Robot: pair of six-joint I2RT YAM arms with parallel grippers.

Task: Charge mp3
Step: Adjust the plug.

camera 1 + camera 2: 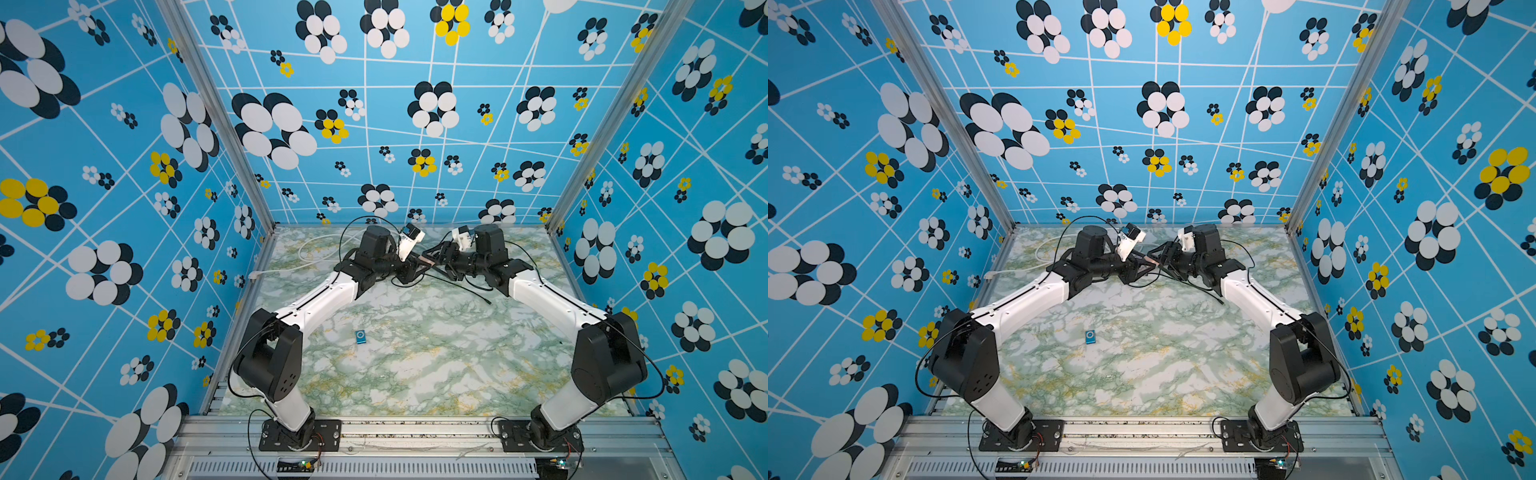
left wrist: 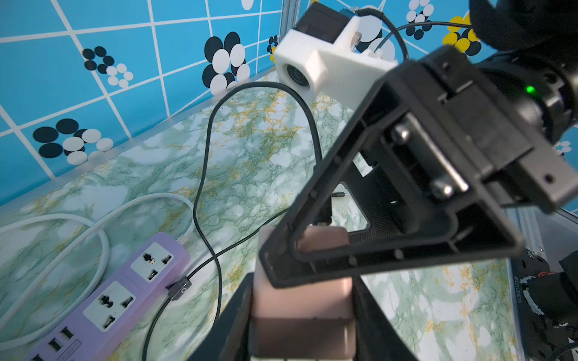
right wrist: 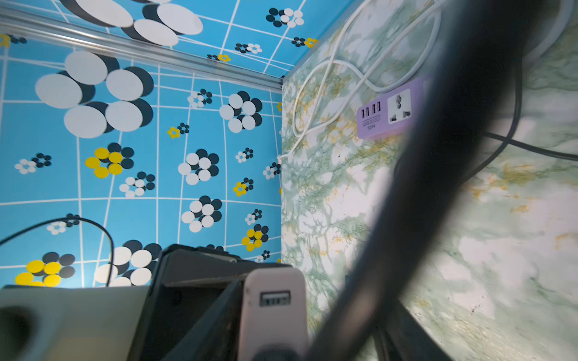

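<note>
mp3 (image 1: pixel 360 336): flat, near-left of centre, open counter (image 1: pixel 436 365) all round.
far left: cord (image 2: pixel 104 250) beside the wall; strip nearer far centre, below the arms.
arms: left arm (image 1: pixel 316 303) and right arm (image 1: pixel 548 303) stretched to far centre, meeting.
left jaws: grasping charger (image 2: pixel 301 309).
right jaws: at charger; cannot tell if gripping.

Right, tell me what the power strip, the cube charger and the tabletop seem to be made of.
Power strip: likely moulded plastic, matte lilac with white socket plates; rounded edges, no glare.
Cube charger: probably plastic, satin pinkish sheen along its faces; a metallic coating is possible.
Tabletop: looks like printed marble-pattern film or laminate, smooth; the veining lies flat.
</note>
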